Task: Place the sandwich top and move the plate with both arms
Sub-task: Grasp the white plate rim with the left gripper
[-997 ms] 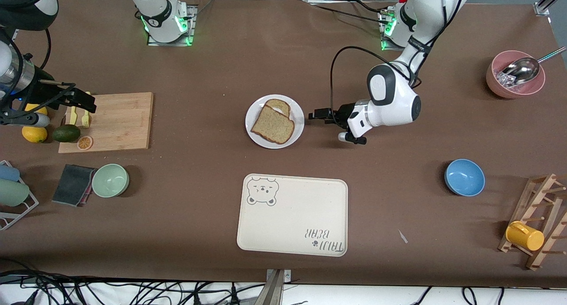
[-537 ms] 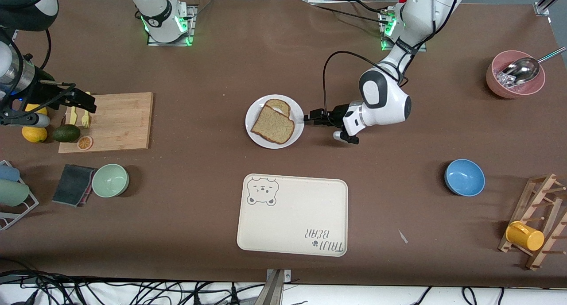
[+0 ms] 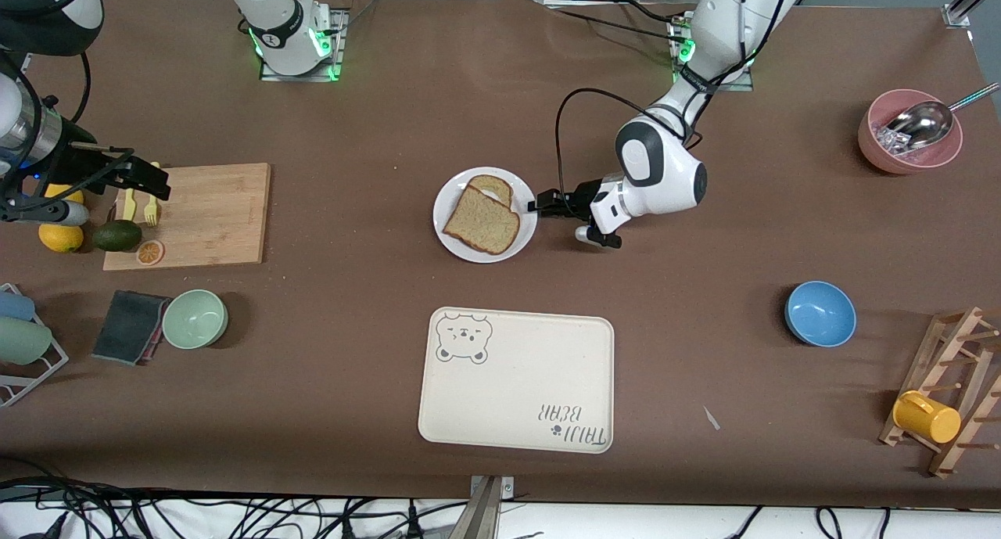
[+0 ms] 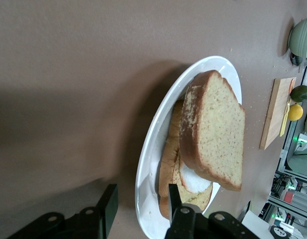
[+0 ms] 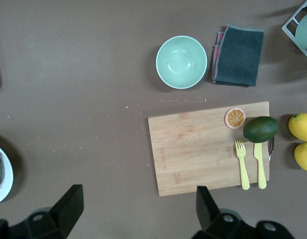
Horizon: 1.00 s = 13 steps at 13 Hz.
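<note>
Sandwich top [image 3: 482, 220] lies on the plate [image 3: 452, 242] at mid-counter, resting aslant over a lower slice [image 3: 493, 188] with egg white showing under it. Nearer the front camera sits the cream bear-printed tray [image 3: 516, 381]. The left pincer [image 3: 538, 207] is low at the plate's rim toward the left arm's end, its fingers [image 4: 173, 195] straddling that rim, partly closed with a gap left; whether they pinch it I cannot tell. The right pincer [image 3: 155, 188] waits wide open above the wooden cutting board [image 3: 207, 214].
</note>
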Tool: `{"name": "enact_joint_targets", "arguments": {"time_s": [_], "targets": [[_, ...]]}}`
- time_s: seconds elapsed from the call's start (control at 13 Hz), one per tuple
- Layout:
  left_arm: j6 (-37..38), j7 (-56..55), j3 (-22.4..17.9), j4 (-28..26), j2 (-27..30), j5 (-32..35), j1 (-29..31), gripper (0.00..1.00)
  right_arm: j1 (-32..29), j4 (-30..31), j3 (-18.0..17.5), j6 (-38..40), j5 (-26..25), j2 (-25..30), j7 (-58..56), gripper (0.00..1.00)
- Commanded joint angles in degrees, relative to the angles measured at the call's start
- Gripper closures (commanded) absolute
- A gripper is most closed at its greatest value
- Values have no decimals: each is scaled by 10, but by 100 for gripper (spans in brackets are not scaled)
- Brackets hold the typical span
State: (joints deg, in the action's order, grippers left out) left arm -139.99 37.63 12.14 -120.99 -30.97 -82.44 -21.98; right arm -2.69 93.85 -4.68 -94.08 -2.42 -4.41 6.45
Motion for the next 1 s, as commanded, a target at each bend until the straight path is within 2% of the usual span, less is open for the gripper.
{"name": "enact_joint_targets", "arguments": {"time_s": [0.0,0.23,0.54,0.61,0.92], "targets": [[-20,37,-2,9,-16,-49,-20,52,-7,2,-4,1,10,3,-4,0],[-29,59,-2,15,-24,-76,-29,53,-7,2,-4,1,10,3,-5,0],[-29,59,-3,18,-29,-78,-32,64,-7,2,-4,1,10,4,-5,0],[-29,59,-3,18,-30,-78,-34,69,-7,2,-4,1,10,3,-5,0],[-30,59,-3,18,-30,-78,-36,77,-7,2,-4,1,10,4,-5,0]]}}
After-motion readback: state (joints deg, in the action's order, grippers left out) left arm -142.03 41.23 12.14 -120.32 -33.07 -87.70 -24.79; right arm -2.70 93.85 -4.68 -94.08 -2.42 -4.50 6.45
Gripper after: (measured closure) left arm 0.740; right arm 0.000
